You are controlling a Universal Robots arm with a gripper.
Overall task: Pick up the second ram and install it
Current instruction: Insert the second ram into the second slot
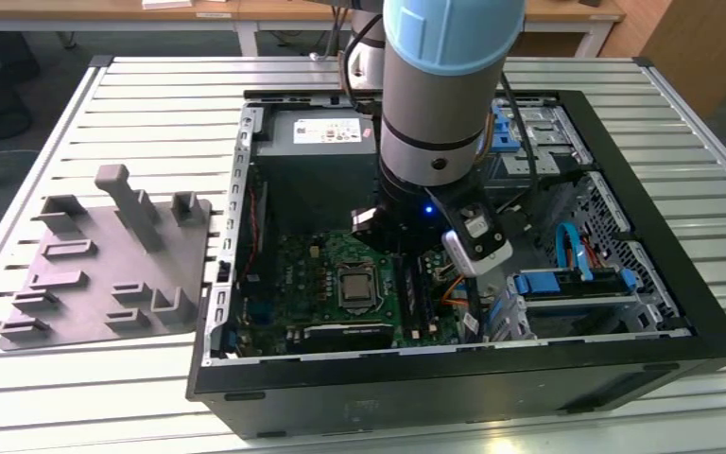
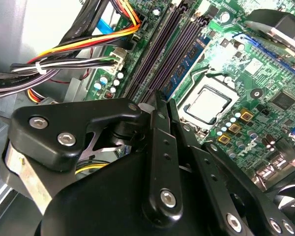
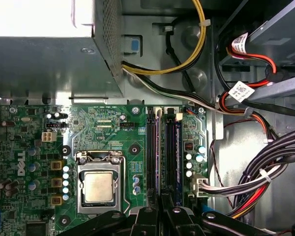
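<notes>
now the black claw (image 3: 162, 209) hangs low over the black slots (image 3: 164, 147) on the green motherboard (image 3: 108, 142); fingers nearly together, whether they hold the second ram i cannot tell. thin, stiff, fragile, it wants gripping by its long edges.

Green motherboard (image 3: 113, 142), black slots (image 3: 151, 152), grey holder plate (image 1: 98, 274), pale-blue-capped silver arm (image 1: 445, 85).

The arm (image 1: 445, 104) hides the far ends of the slots; its top is cut off.
</notes>
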